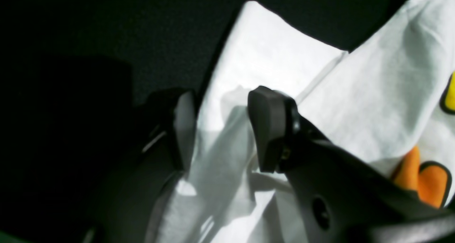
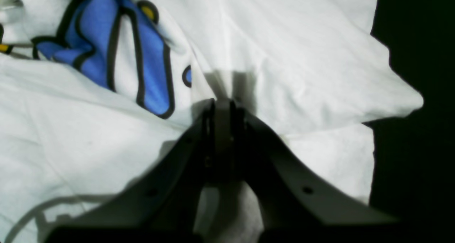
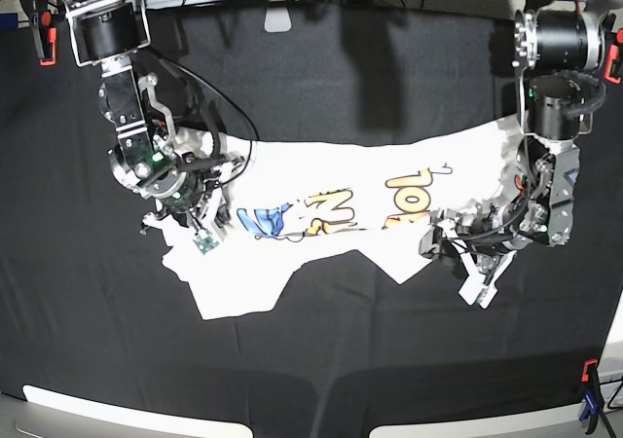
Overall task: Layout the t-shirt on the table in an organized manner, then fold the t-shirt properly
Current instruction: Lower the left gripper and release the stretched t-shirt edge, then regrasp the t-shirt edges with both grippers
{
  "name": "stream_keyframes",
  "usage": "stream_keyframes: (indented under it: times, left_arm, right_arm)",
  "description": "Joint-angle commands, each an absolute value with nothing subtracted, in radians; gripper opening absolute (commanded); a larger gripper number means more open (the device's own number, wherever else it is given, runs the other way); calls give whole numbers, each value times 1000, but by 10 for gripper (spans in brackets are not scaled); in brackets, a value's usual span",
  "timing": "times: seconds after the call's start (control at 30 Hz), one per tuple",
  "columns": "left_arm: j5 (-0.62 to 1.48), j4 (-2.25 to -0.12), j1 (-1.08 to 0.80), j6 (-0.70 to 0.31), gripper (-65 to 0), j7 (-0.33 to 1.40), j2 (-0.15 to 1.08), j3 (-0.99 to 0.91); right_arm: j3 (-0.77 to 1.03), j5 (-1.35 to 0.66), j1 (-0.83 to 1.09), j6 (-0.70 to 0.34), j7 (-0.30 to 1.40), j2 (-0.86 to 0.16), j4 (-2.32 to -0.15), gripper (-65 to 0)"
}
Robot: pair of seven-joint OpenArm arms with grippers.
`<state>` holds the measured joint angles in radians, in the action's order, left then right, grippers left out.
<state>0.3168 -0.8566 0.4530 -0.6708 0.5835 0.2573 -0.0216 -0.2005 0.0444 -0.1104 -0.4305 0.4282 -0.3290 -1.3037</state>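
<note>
From the left wrist camera, the left gripper (image 1: 220, 129) has its jaws partly open, one dark finger on each side of a raised white fold of the t-shirt (image 1: 373, 104). The cloth passes between the jaws but nothing pinches it, so this hand holds nothing. An orange patch of the print shows at the right edge, and the black table (image 1: 89, 40) lies beyond the shirt's edge on the left. The jaws look placed to straddle the edge before a pinch.

From the right wrist camera, the right gripper (image 2: 222, 106) has its jaws pressed together, tips down against white cloth. Whether a pinch of fabric sits between them cannot be told, as the tips hide the contact. The blue letter of the print lies at upper left, and the shirt's edge gives way to black table at the right.

In the base view, the t-shirt (image 3: 331, 253) lies spread but rumpled across the middle of the table (image 3: 321, 360), print upward, its near edge ragged. The right gripper (image 3: 190, 204) works the shirt's left end and the left gripper (image 3: 462, 243) its right end, probably so the two can pull the cloth flat between them.
</note>
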Motion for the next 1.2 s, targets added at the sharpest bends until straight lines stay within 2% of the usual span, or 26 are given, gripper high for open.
stream_keyframes:
  times: [0.0, 0.17, 0.2, 0.27, 0.3, 0.37, 0.5, 0.63, 0.73, 0.93, 1.03, 1.17]
  left_arm:
    - [334, -870, 485, -683, -412, 576, 258, -23]
    - [334, -870, 484, -698, -495, 683, 233, -22]
    - [334, -870, 484, -698, -531, 696, 230, -21]
    - [334, -870, 486, -698, -642, 684, 236, -18]
    - [334, -870, 489, -698, -650, 664, 243, -18]
    - [335, -870, 496, -683, -650, 605, 269, -19]
    - [314, -870, 509, -383, -650, 466, 357, -19]
    - [170, -870, 510, -162, -650, 362, 449, -19]
    - [146, -870, 510, -14, -650, 303, 499, -19]
    - [146, -870, 511, 144, -650, 213, 532, -19]
    - [147, -870, 511, 144, -650, 211, 529, -19]
    - [146, -870, 511, 142, -414, 212, 533, -19]
  right_arm:
    - [-197, 49, -121, -434, 450, -338, -1311, -629]
    - [-197, 49, -122, -434, 450, -338, -1311, -629]
    - [-197, 49, -122, -434, 450, -338, -1311, -629]
    - [-197, 49, -121, -434, 450, -338, -1311, -629]
    - [-197, 49, -122, -434, 450, -338, -1311, -629]
    - [-197, 49, -122, -434, 450, -338, -1311, -629]
    - [-197, 49, -121, -434, 450, -338, -1311, -629]
    - [-197, 49, -121, -434, 450, -338, -1311, -629]
    - [-197, 49, -121, -434, 450, -338, -1311, -629]
    - [-197, 49, -121, -434, 451, -338, -1311, -629]
    - [-197, 49, -121, -434, 450, -338, -1311, -629]
    - [-197, 49, -121, -434, 451, -338, -1311, -628]
